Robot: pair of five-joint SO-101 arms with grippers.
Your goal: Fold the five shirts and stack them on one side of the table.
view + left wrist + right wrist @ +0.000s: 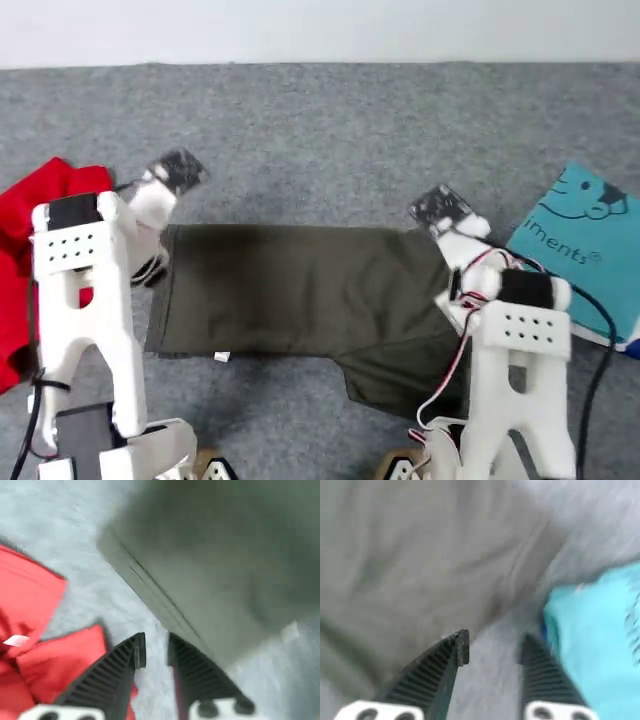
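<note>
Olive shirt point(300, 290): centre of counter point(320, 120), flat, part-folded, one arm at each end for two-sided fold. Left gripper point(156, 647): slightly apart, empty, between shirt edge and red shirt point(40, 210). Right gripper point(492, 647): apart, empty, between opposite edge and teal shirt point(590, 240).

Matt soft cloth: olive shirt point(300, 290); rough fuzzy fabric: table point(330, 120).

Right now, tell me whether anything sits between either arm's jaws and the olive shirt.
Nothing visible does. The left jaws, open, hang over the grey table just beside the olive shirt, with the red shirt on their other side. The right jaws, open, hang likewise between the olive shirt and the teal shirt.
</note>
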